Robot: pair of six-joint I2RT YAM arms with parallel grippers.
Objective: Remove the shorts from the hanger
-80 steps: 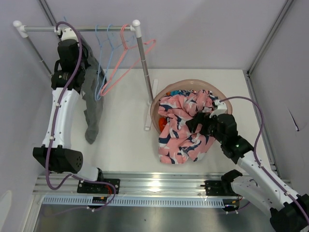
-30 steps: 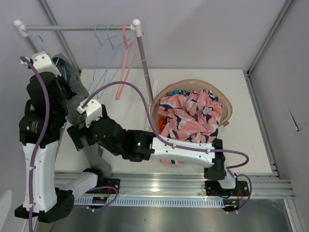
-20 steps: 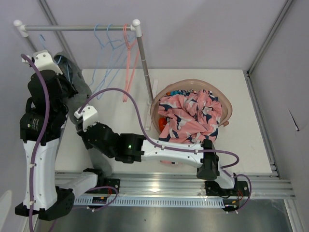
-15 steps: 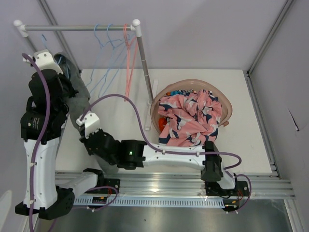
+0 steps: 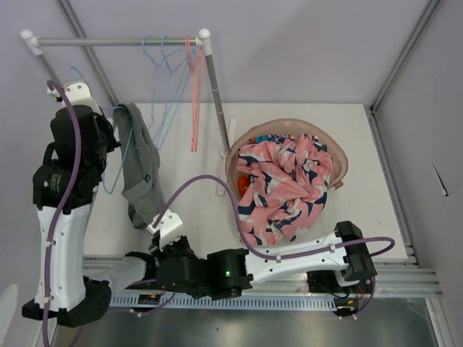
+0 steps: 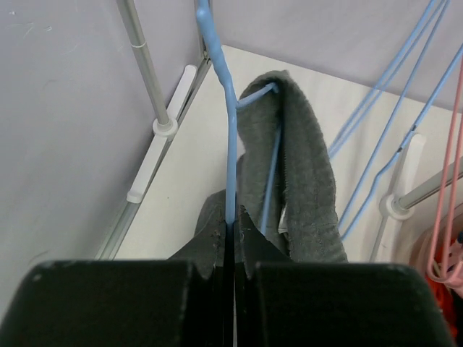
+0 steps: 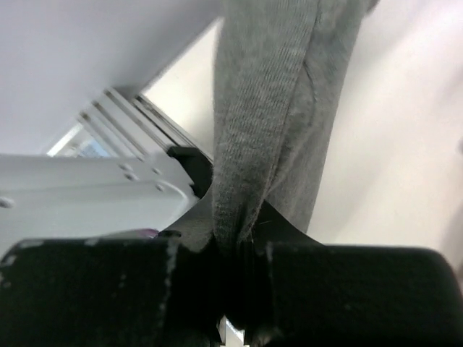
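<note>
The grey shorts (image 5: pixel 141 163) hang draped over a blue hanger (image 5: pixel 108 189) at the left, off the rail. My left gripper (image 5: pixel 110 137) is shut on the hanger's wire (image 6: pixel 230 144), with the shorts (image 6: pixel 307 181) folded over its shoulder just ahead of the jaws. My right arm reaches across the near edge to the left. Its gripper (image 5: pixel 153 221) is shut on the lower end of the shorts (image 7: pixel 268 108), and the cloth runs straight in between the jaws.
The clothes rail (image 5: pixel 116 42) with its post (image 5: pixel 215 108) carries two blue hangers (image 5: pixel 163 87) and a pink one (image 5: pixel 194 94). A pink basket (image 5: pixel 340 155) at the right holds pink patterned cloth (image 5: pixel 282 188). Walls close in on the left and right.
My right gripper has shut on the shorts' lower end and moved toward the near edge. The left arm has moved toward the near edge with the hanger. The hangers on the rail swung back to hang straight.
</note>
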